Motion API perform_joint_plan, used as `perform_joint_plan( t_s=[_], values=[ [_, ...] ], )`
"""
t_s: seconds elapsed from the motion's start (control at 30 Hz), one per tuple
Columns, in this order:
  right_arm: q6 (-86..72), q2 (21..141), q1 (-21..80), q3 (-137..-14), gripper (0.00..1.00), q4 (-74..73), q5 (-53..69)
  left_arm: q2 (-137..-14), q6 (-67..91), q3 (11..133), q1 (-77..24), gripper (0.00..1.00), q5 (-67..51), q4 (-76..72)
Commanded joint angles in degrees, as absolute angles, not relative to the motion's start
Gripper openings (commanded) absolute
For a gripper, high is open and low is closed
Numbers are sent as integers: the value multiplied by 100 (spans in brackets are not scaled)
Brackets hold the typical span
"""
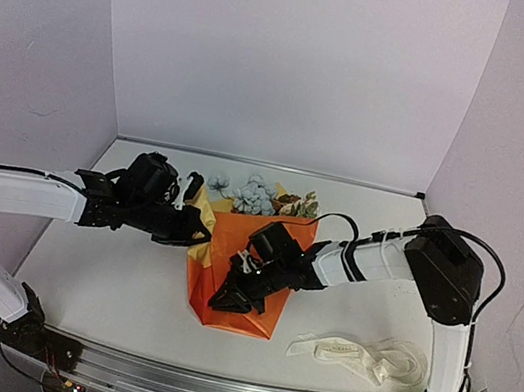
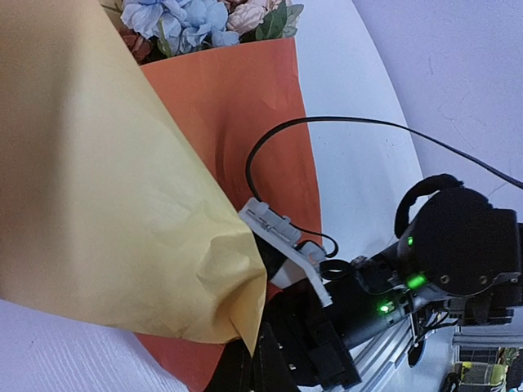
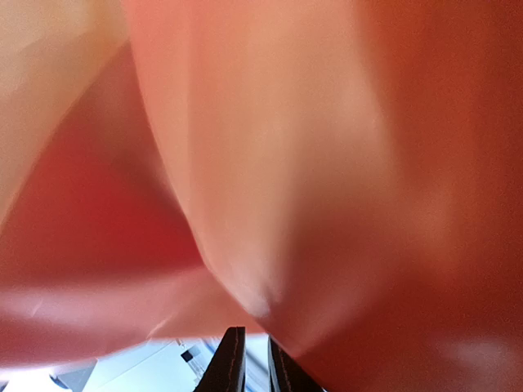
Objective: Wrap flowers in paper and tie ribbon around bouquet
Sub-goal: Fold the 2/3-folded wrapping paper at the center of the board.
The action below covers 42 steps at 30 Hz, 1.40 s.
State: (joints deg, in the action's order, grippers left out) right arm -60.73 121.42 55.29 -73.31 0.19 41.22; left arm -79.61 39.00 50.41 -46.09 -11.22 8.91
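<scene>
Only the top view shows me the ribbon (image 1: 360,358), at 5 o'clock on the desk (image 1: 107,270). My right gripper (image 1: 231,300) has narrow jaws against the paper (image 1: 256,256), and I cannot tell if they grip. The left gripper (image 1: 196,233) pinches its yellow edge. The flowers (image 1: 257,195) are at 12 o'clock.

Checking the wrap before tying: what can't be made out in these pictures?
Stems of the flowers: every view, inside the paper.
Hold of the right gripper: right wrist view, blurred paper fills the frame.
Lettering on the ribbon: top view, too small.
</scene>
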Motion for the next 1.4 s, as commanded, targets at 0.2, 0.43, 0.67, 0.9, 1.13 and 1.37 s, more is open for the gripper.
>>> perform_joint_plan(
  t_s=[0.2, 0.43, 0.67, 0.9, 1.13, 1.37],
  values=[
    [-5547, 10772, 5263, -6474, 12, -351, 4103, -8351, 3485, 5679, -4688, 0, -1648, 708],
    [-5288, 9952, 4898, -5319, 12, -570, 3528, -9033, 3391, 6208, -4856, 0, -1782, 708],
    [-5078, 9556, 4782, -4626, 13, -800, 2710, -10300, 3271, 7167, -5140, 0, -1848, 903],
    [-5020, 8868, 4537, -4322, 21, -934, 2401, -11258, 3098, 7859, -5351, 0, -1870, 952],
    [-4815, 8910, 4075, -5165, 45, -1311, 2600, -11288, 2920, 7792, -5409, 1, -1870, 872],
    [-4929, 9586, 3723, -6393, 56, -1388, 2668, -11269, 2682, 7782, -5432, 12, -1908, 749]
  ],
)
